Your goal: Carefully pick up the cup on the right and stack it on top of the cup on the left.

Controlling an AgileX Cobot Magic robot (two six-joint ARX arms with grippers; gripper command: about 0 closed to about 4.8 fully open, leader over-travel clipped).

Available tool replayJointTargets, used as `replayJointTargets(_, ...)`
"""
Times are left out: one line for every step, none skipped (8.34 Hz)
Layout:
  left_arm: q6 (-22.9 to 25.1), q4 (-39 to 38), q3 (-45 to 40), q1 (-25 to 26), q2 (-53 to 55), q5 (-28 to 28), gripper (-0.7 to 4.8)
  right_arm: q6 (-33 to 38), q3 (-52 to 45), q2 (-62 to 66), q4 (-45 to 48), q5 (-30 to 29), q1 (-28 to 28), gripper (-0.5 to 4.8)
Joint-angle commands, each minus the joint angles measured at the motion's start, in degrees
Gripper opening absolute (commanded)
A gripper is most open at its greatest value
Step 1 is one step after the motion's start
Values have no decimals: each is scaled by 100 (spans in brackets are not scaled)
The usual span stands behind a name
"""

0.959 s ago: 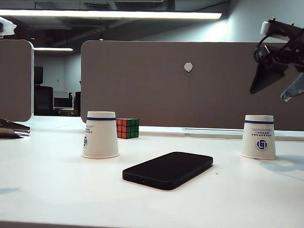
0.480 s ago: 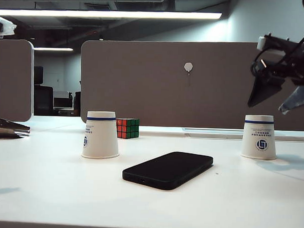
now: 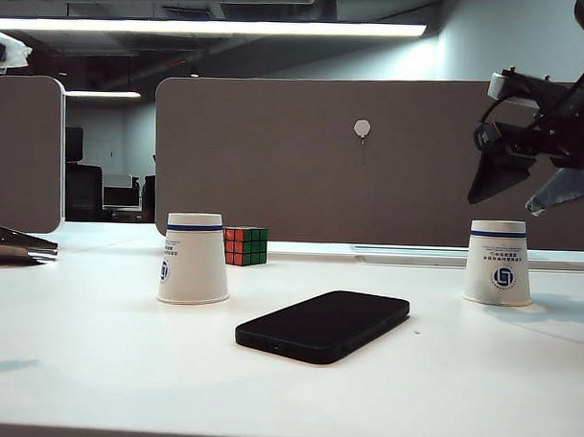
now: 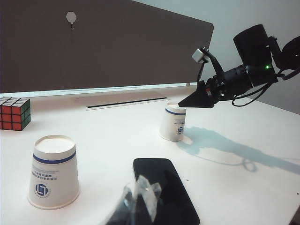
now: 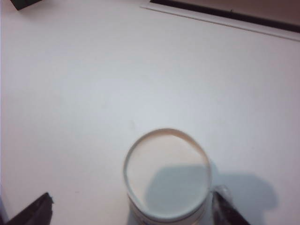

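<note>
Two upside-down white paper cups with a blue band stand on the white table. The cup on the left [image 3: 193, 258] [image 4: 53, 171] stands near a Rubik's cube. The cup on the right [image 3: 499, 263] [image 4: 173, 122] [image 5: 166, 180] stands alone. My right gripper [image 3: 511, 197] [image 4: 197, 101] [image 5: 131, 212] hangs open just above the right cup. Its fingertips are spread wider than the cup and touch nothing. My left gripper [image 3: 18, 245] [image 4: 136, 206] is held up above the table's far left, its fingers together and empty.
A black phone [image 3: 322, 325] [image 4: 164, 190] lies flat between the two cups, nearer the front. A Rubik's cube [image 3: 245, 246] [image 4: 14, 112] sits behind the left cup. A grey partition [image 3: 323, 152] runs along the back of the table.
My right gripper has come down and a little to the left, closer to the top of the right cup. Its jaws stay wide. The left arm and both cups have not moved.
</note>
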Motion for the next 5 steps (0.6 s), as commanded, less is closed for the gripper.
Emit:
replayJointTargets(26,92,13,-7,4,28,-4,0,26,247,225,9,-2,432)
replayJointTargets(26,92,13,-7,2,28,-4,0,26,278,227,7,-2,432)
replayJointTargets(28,92,13,-7,2,28,-4,0,24,330,411,120,-2,429)
replayJointTargets(28,92,13,-7,2,28,-4,0,24,330,487,125,-2,415)
replayJointTargets(28,92,13,-7,2,28,-4,0,24,330,514,199,-2,396)
